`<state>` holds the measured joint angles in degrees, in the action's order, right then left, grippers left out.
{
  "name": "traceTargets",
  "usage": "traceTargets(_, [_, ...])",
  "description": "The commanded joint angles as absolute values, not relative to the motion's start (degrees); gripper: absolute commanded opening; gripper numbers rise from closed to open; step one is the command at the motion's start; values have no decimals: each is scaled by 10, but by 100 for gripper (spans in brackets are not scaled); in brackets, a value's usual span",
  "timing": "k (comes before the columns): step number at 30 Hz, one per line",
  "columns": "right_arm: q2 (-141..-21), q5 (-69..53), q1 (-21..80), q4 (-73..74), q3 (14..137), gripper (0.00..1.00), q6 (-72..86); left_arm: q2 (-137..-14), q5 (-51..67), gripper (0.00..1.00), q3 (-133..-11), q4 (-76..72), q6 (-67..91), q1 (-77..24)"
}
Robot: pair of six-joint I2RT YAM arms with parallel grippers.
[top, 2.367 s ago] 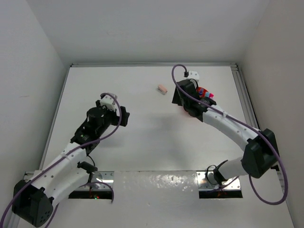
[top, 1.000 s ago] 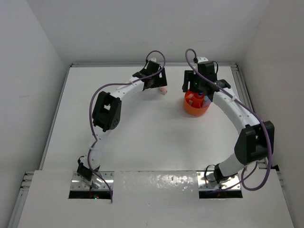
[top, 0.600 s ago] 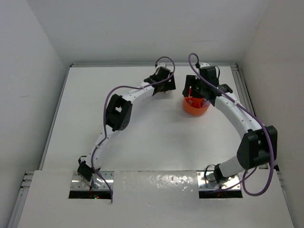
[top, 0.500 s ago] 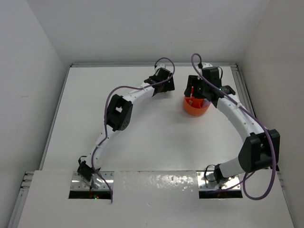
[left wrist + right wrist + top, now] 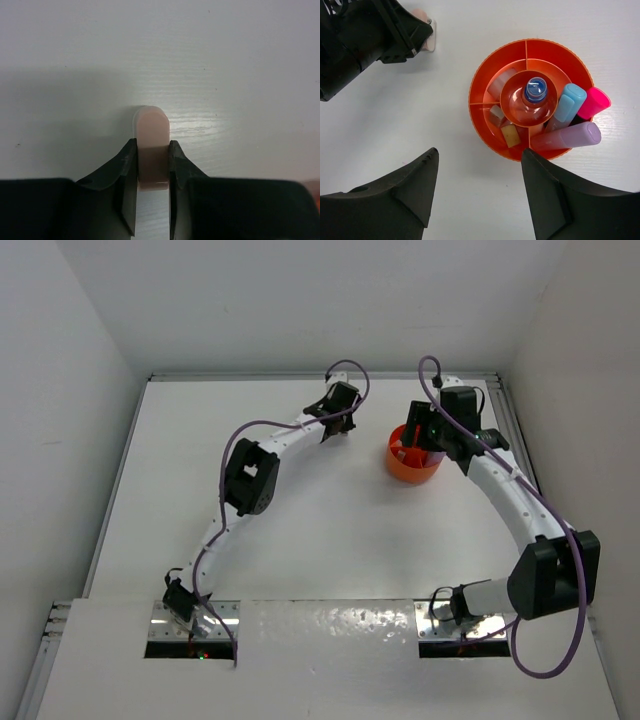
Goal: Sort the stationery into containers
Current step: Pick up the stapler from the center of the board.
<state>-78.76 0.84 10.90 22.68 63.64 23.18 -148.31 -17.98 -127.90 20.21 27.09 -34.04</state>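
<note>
At the upper middle of the overhead view, the left gripper sits down on the white table, well left of the orange tub. Its wrist camera shows the two black fingers pressed in on a pink eraser block, one on each long side. The block lies flat on the table, and its rounded end sticks out beyond the fingertips toward the top of the frame. The rear end is pinched between the pads.

The right gripper hangs above the tub in the upper right of the overhead view. Its fingers are spread wide at the bottom corners of its wrist view with nothing between them.

From that camera the tub fills the centre right of the frame, upright on the table. A blue-capped small bottle stands in the round middle compartment. A light blue tube, a pink marker and a pale pink stick lean together in the right-hand outer section, their tops over the rim. A beige eraser and a tan one lie in the lower-left sections, and something pale and translucent sits in the upper-left one. The left gripper shows black at the upper left of this view, with the pink block just visible under it.
</note>
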Motion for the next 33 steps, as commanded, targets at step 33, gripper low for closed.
traceTargets(33, [-686, -481, 68, 282, 720, 62, -157, -1025, 689, 0, -868, -60, -185, -290])
